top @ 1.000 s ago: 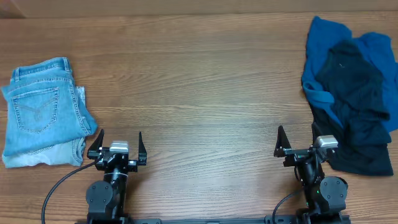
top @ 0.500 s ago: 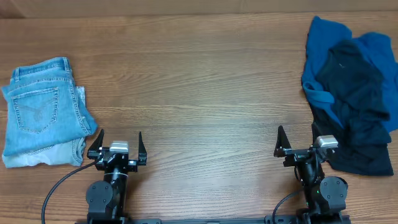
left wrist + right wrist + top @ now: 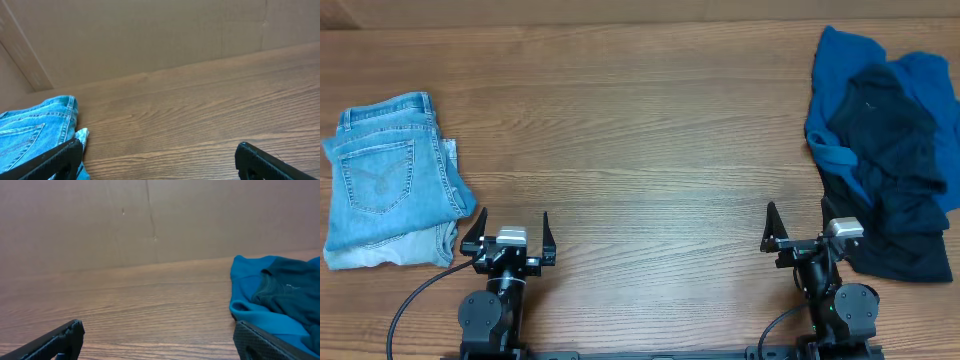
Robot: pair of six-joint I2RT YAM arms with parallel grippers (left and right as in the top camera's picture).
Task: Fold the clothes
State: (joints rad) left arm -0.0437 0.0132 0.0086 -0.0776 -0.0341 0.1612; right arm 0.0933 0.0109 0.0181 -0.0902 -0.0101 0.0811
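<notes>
Folded light-blue denim jeans with a back pocket showing lie at the table's left side; they also show in the left wrist view. A crumpled pile of royal-blue and dark navy garments lies at the right; the blue one shows in the right wrist view. My left gripper is open and empty near the front edge, just right of the jeans; its fingers show in the left wrist view. My right gripper is open and empty, beside the pile's near left edge; its fingers show in the right wrist view.
The wooden table runs between the two piles. A brown cardboard wall stands behind the table's far edge. A black cable trails from the left arm's base.
</notes>
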